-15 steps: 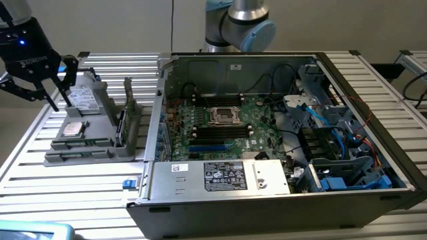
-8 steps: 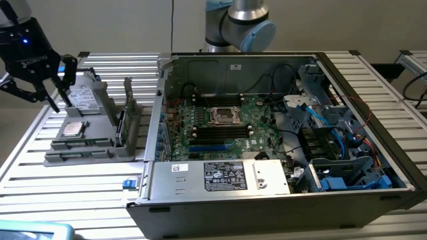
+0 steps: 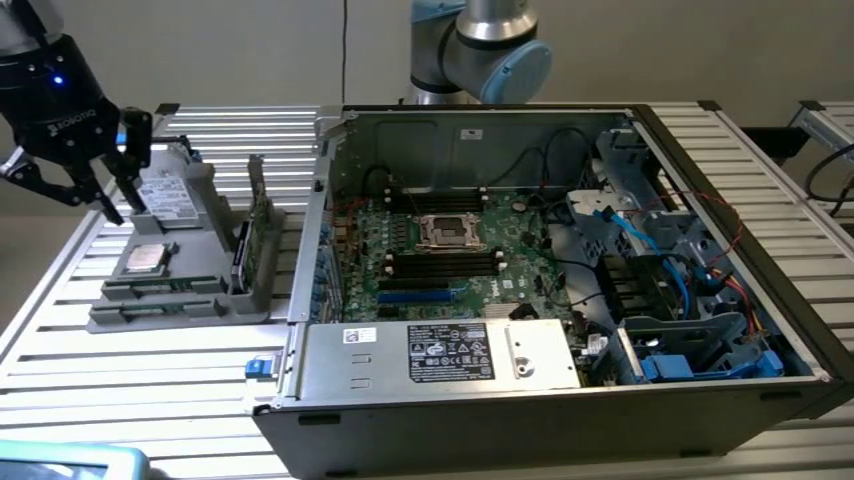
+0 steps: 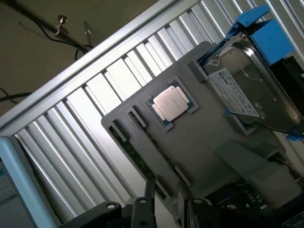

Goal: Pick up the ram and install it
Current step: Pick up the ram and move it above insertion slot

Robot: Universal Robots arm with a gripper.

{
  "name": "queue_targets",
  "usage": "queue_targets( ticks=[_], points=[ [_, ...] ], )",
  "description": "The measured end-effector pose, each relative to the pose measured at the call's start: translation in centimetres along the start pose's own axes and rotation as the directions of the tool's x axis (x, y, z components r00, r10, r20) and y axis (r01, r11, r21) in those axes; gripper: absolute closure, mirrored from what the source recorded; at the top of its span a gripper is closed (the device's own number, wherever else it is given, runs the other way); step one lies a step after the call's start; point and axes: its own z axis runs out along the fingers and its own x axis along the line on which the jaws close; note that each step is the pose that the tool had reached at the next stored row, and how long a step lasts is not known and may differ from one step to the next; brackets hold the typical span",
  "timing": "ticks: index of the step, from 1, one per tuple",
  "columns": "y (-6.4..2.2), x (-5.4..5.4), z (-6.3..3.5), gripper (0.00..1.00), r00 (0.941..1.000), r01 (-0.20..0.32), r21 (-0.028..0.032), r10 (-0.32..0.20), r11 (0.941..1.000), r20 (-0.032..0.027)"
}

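The ram (image 3: 243,256) is a thin dark stick standing on its long edge between grey posts, on the side of the grey holder (image 3: 200,300) at the exterior view's front. My black gripper (image 3: 114,205) hangs open above the holder's far corner at that view's left, over the boxy drive and apart from the ram. In the wrist view my gripper (image 4: 166,202) has nothing between its fingers and looks down on the holder (image 4: 209,142). The open computer case holds the motherboard, with black memory slots (image 3: 441,262) beside the processor socket (image 3: 450,232).
The holder carries a silver drive with a white label (image 3: 167,190) (image 4: 247,90) and a square silver chip (image 3: 144,258) (image 4: 171,104). A thin green strip (image 4: 137,159) lies in a slot at the holder's edge. The case wall (image 3: 310,250) rises close beside the holder.
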Motion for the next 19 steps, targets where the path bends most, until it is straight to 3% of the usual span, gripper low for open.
queue_targets(
  ticks=[5, 9, 14, 19],
  points=[
    [0.0, 0.0, 0.03, 0.67, 0.9958, 0.091, 0.0028, -0.091, 0.9958, 0.0072],
    [0.0, 0.0, 0.05, 0.67, 0.9867, 0.162, 0.0053, -0.162, 0.9867, 0.0125],
    [0.0, 0.0, 0.09, 0.67, 0.9677, 0.251, 0.0092, -0.252, 0.9678, 0.0191],
    [0.01, 0.0, 0.13, 0.67, 0.9405, 0.338, 0.0137, -0.339, 0.9409, 0.0254]
  ],
)
